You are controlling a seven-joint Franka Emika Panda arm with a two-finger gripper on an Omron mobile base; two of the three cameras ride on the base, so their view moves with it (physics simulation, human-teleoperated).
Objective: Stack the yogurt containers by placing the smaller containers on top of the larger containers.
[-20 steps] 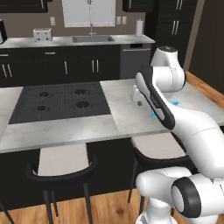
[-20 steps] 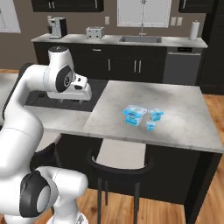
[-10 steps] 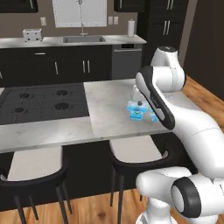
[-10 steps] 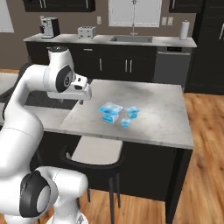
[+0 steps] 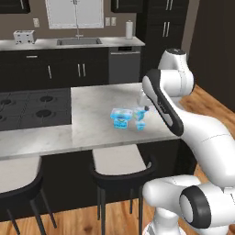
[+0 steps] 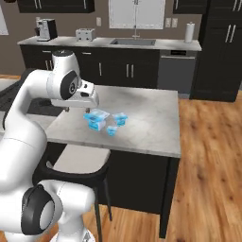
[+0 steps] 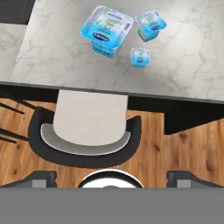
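Looking down from the hand view, the claw (image 7: 111, 177) hangs wide and empty over a stool (image 7: 85, 131), off the near edge of the table (image 7: 192, 70). All three cups lie ahead of it, toward twelve o'clock, well apart from the fingertips (image 7: 41, 177).

The big cup (image 7: 106, 29) sits at about twelve, upright, its broad rim turned a little askew to the table edge. The mid cup (image 7: 151, 24) stands just beside it toward one o'clock, their rims near or perhaps touching; I cannot tell which. The tiny cup (image 7: 140, 57) is nearest the claw, at one o'clock, just in front of the gap between the other two and apart from both.

From the right base view the same cluster reads big cup (image 6: 97, 118), tiny cup (image 6: 120, 118), mid cup (image 6: 112, 130), with the hand raised near the big one's side.

Judging by this, nothing is stacked yet, and the claw must reach forward over the edge and down; the tiny cup is the shortest reach.
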